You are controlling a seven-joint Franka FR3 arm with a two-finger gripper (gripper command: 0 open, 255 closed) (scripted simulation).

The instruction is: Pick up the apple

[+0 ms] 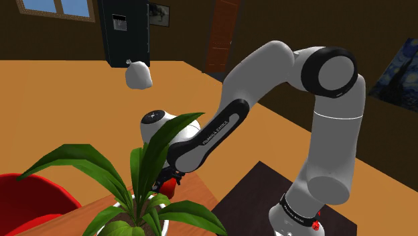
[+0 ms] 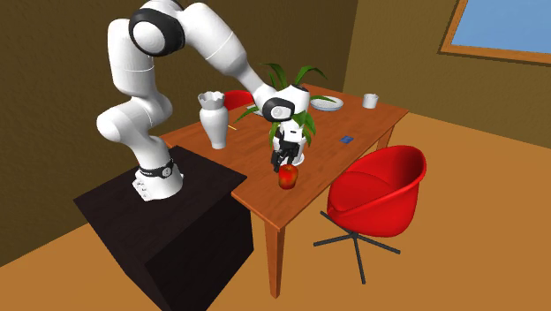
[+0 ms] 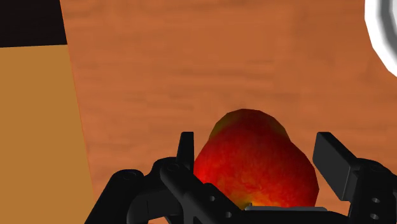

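Apple [image 3: 254, 168], red: stood at the worktop's [image 2: 353, 132] near edge. Hand [image 3: 254, 139]: open, lowered astride the apple, not clasping it.

Brown walls [image 2: 53, 106] surround an orange floor [image 2: 459, 265], wooden table [image 2: 256, 178], red chair [image 2: 380, 181] and window [image 2: 512, 26].

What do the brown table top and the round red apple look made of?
Brown table top: likely wood, matte, with streaky grain. Round red apple: looks like natural fruit skin, red mottled into yellow, faint sheen; could be plastic.
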